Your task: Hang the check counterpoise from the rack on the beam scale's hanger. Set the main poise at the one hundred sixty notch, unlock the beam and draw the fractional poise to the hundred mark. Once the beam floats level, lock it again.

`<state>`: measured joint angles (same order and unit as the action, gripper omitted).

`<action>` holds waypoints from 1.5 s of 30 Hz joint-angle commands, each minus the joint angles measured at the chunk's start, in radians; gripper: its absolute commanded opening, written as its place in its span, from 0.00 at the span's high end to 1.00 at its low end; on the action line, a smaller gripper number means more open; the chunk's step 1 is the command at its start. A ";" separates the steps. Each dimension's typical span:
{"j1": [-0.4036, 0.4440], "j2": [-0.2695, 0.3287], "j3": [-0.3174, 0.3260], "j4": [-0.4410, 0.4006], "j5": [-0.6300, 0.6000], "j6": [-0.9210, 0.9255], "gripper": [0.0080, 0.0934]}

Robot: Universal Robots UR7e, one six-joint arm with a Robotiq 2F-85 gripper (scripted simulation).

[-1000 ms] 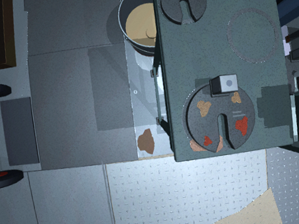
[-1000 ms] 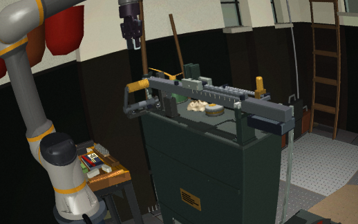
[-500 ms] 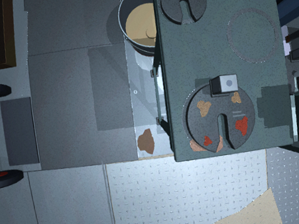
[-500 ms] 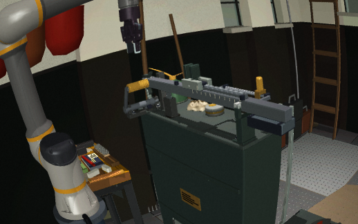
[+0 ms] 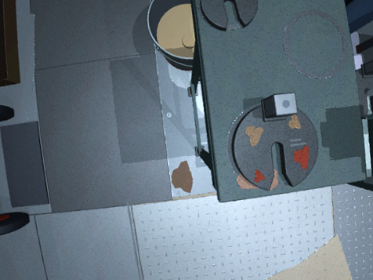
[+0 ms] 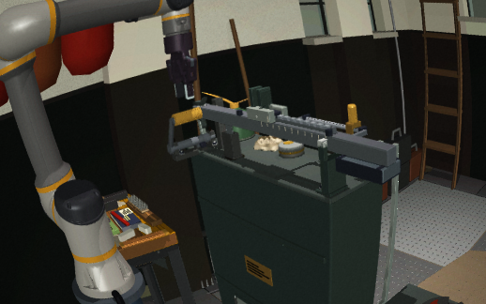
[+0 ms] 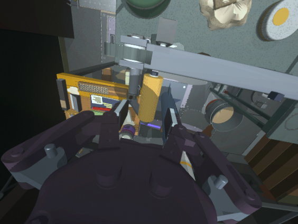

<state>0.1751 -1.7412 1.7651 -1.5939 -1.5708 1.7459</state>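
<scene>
The yellow knurled handle (image 7: 150,95) (image 6: 186,115) at the left end of the scale beam (image 6: 300,129) lies just below my gripper (image 7: 144,116) (image 6: 186,93), which hangs open and empty above it. The grey main poise (image 6: 261,114) sits on the notched beam near its left part, and a yellow knob (image 6: 352,114) stands toward the right end. On the rack top, seen from above, a slotted rusty counterpoise (image 5: 274,147) and a smaller slotted weight (image 5: 229,3) lie flat; an empty ring outline (image 5: 314,44) marks a third place.
The dark green scale cabinet (image 6: 286,220) stands under the beam. A small orange table with tools (image 6: 136,225) sits to its left by my arm's base. A bucket of tan material (image 5: 172,28) stands beside the rack, and a ladder (image 6: 441,89) leans on the far wall.
</scene>
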 commanded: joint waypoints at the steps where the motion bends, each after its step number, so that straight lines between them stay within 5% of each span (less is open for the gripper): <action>1: 0.000 0.000 0.007 -0.009 0.000 0.000 0.41; 26: 0.000 0.010 0.117 -0.129 0.000 0.000 0.41; 45: 0.000 0.015 0.144 -0.161 0.000 0.000 0.41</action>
<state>0.1752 -1.7257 1.9101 -1.7550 -1.5708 1.7460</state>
